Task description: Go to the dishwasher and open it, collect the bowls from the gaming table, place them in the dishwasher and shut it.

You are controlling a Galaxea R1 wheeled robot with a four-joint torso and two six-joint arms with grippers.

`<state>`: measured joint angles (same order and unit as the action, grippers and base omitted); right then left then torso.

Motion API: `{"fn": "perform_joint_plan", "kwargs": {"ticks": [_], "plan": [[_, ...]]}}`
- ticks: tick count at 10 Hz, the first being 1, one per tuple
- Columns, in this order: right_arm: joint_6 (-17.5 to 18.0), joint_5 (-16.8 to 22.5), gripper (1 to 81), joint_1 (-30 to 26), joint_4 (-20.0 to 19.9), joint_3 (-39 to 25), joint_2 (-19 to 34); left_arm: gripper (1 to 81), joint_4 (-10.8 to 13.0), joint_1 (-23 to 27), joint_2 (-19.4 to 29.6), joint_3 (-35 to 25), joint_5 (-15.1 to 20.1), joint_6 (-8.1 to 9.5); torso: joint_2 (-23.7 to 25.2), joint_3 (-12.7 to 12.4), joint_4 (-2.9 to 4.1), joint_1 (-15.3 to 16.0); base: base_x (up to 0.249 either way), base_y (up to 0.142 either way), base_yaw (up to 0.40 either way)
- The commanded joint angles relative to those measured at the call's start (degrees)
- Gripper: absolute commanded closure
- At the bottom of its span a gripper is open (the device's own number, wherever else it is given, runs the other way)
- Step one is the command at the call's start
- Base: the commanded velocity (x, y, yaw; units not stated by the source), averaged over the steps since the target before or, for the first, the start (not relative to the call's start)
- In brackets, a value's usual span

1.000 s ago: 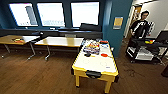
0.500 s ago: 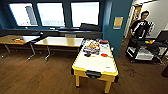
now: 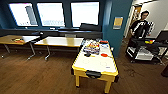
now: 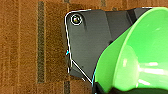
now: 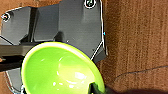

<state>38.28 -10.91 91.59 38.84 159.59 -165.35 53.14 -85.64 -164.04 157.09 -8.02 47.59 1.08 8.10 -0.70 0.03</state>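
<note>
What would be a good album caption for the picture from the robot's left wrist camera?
A bright green bowl fills the wrist camera's near view, carried above brown carpet.

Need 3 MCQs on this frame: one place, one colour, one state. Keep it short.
1. Where does the gaming table stand?
A. On the wood floor, ahead of the robot
B. Against the windows
C. Behind the person's cart

2. What colour is the bowl in the left wrist view?
A. Orange
B. White
C. Green

3. How is the bowl in the right wrist view?
A. Full of food
B. Empty
C. Upside down

Key:
1 A: the head view shows the table standing free on the floor, apart from the windows and from the person.
2 C: the bowl is bright green against the dark plate.
3 B: its glossy lime-green inside faces the camera and holds nothing.
</note>
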Motion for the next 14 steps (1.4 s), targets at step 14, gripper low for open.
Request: {"fn": "perform_joint_plan", "kwargs": {"ticks": [14], "plan": [[-0.22,2.56,81.1,-1.1,1.41,0.8,0.61,81.1,0.47,1.74,0.11,0.77,2.48,-0.39,0.02,-5.38,0.0,-0.02,0.0,0.0,-0.345]]}}
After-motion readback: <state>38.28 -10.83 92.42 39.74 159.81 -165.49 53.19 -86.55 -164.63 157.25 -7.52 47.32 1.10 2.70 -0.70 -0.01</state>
